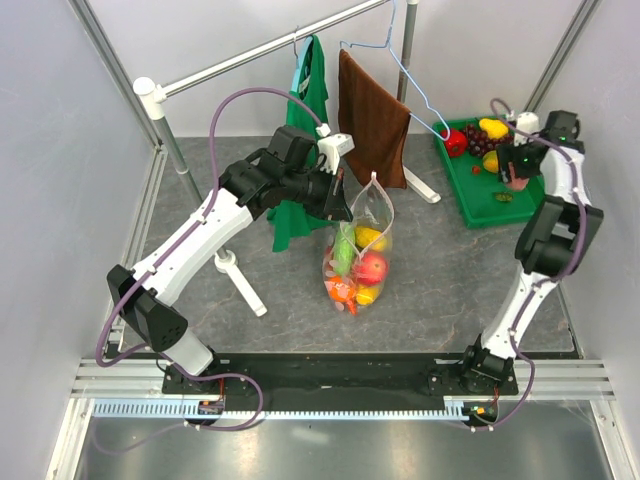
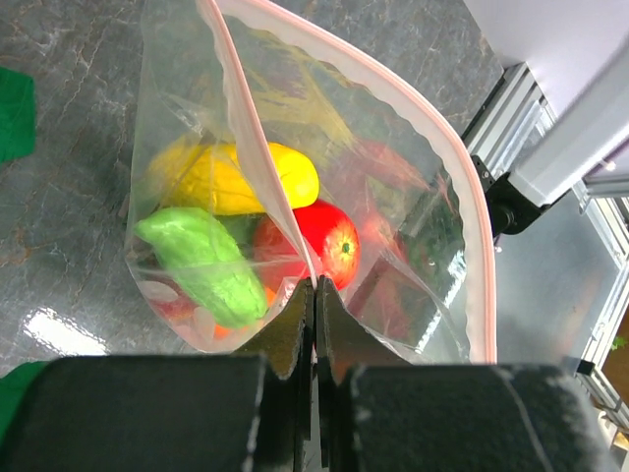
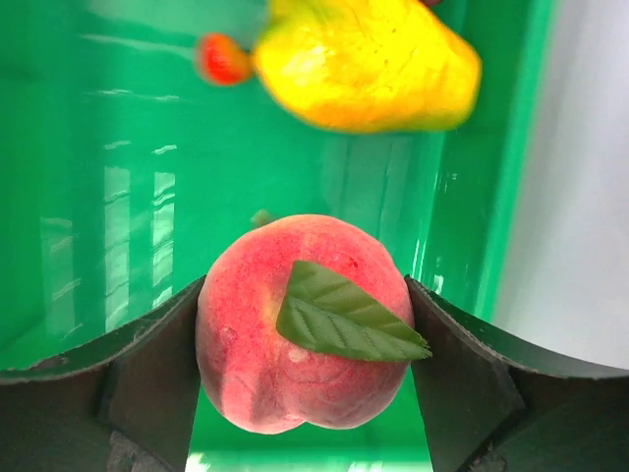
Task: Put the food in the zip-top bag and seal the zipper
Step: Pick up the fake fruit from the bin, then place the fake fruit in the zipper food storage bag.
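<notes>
1. The zip-top bag (image 1: 362, 250) hangs upright in the middle of the table (image 1: 450, 280), its bottom on or just above the surface; I cannot tell which.
2. Its mouth stands open. In the left wrist view the pink zipper (image 2: 462, 187) curves around the far side of the opening.
3. Food is already inside the bag: a yellow fruit (image 2: 231, 177), a green vegetable (image 2: 201, 261) and a red apple (image 2: 314, 241), with some orange pieces under them.
4. The left gripper (image 2: 314, 295) holds the near top edge of the bag. Its jaws are fully closed, and only the thin plastic is between them.
5. The right gripper (image 3: 307, 295) is over the green tray (image 3: 98, 147) at the far right of the table. Its jaws are wide apart, and a pink peach (image 3: 246, 354) with a green leaf fills the gap. Both fingers (image 3: 147, 383) press on its sides.
6. More food lies in the tray: a yellow fruit (image 3: 364, 59) just beyond the peach, a small red piece (image 3: 221, 59), purple grapes (image 1: 475, 132) and a red fruit (image 1: 455, 142).
7. Behind the bag, a green cloth (image 1: 305, 90) and a brown towel (image 1: 372, 120) hang from a metal rail (image 1: 270, 48).
</notes>
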Controlling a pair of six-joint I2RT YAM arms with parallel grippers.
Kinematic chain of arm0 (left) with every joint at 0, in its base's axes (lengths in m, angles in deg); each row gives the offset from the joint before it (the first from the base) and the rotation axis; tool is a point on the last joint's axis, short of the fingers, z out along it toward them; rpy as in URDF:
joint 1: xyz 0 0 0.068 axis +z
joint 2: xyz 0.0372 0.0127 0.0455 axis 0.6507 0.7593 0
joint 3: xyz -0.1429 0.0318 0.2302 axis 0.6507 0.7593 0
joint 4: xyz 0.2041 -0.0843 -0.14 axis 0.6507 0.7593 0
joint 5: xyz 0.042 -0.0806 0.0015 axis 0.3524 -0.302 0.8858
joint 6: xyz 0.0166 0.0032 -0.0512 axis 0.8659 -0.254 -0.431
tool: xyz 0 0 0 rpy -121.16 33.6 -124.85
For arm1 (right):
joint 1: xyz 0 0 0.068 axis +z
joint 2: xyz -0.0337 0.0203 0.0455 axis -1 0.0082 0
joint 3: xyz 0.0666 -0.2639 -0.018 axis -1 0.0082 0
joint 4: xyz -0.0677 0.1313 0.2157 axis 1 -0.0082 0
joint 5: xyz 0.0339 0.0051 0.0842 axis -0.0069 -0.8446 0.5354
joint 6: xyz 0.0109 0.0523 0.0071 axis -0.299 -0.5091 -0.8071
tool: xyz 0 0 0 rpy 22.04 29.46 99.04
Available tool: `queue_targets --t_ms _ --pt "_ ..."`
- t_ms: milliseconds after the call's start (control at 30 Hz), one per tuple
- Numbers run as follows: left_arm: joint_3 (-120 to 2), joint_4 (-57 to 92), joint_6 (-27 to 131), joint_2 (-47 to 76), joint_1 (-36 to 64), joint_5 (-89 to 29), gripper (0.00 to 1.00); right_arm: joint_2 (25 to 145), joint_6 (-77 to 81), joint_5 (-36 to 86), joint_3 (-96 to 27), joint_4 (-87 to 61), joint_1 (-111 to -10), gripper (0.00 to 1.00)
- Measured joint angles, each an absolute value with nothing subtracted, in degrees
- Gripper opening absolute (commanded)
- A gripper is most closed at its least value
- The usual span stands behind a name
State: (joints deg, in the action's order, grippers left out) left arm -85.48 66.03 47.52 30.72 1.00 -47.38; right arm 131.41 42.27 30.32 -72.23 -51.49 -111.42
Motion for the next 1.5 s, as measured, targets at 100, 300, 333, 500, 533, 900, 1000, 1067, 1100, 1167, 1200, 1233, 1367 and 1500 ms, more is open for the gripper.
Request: queue_targets --t_ms 100,300,333,500,533,900,1000,1067,1100,1167,1200,1233,1367,1500 --pt "-85.04 66.00 47.52 30.72 1.00 -47.38 0.02 122.14 40.25 36.83 -68.29 -53.89 -112.65 0.42" --pt "-83.88 66.00 47.54 30.61 1.05 -47.40 0.02 100.00 38.99 54.18 -62.07 -63.38 -113.32 0.41" --pt "-83.73 66.07 47.57 30.61 1.05 -47.40 0.02 96.89 39.45 57.48 -61.56 -65.89 -112.95 0.41" --pt "-83.20 66.11 47.57 30.48 1.05 -47.42 0.02 86.86 41.59 69.68 -59.68 -77.74 -108.43 0.41" --pt "-83.20 66.11 47.57 30.41 1.05 -47.42 0.02 85.42 40.95 71.60 -59.20 -78.64 -107.07 0.40" --pt "-83.31 66.22 47.57 30.13 1.02 -47.62 0.02 76.48 14.79 74.21 -51.01 -55.71 -85.74 0.40" --pt "-83.51 66.42 47.57 30.13 1.02 -47.64 0.02 77.84 12.65 71.65 -51.01 -52.32 -79.05 0.40" --pt "-83.64 66.44 47.57 30.13 1.02 -47.64 0.02 78.86 12.54 69.75 -50.94 -51.82 -75.49 0.41" --pt "-83.75 66.46 47.57 30.13 1.02 -47.64 0.02 79.37 12.91 68.76 -50.77 -51.91 -74.07 0.41" --pt "-83.95 66.51 47.57 30.13 1.02 -47.66 0.02 80.13 14.11 66.27 -50.22 -52.26 -71.60 0.41" --pt "-84.03 66.51 47.57 30.13 1.02 -47.73 0.02 80.48 14.66 65.16 -49.85 -52.52 -70.66 0.41" --pt "-84.14 66.55 47.57 30.13 1.02 -47.77 0.02 80.81 15.25 63.98 -49.37 -52.65 -69.61 0.41" --pt "-84.76 66.62 47.57 30.13 1.02 -47.90 0.02 82.21 17.24 59.10 -47.38 -53.02 -65.54 0.46" --pt "-85.08 67.49 47.59 30.13 1.05 -47.79 0.02 82.91 18.92 54.95 -46.22 -53.74 -63.36 0.75"
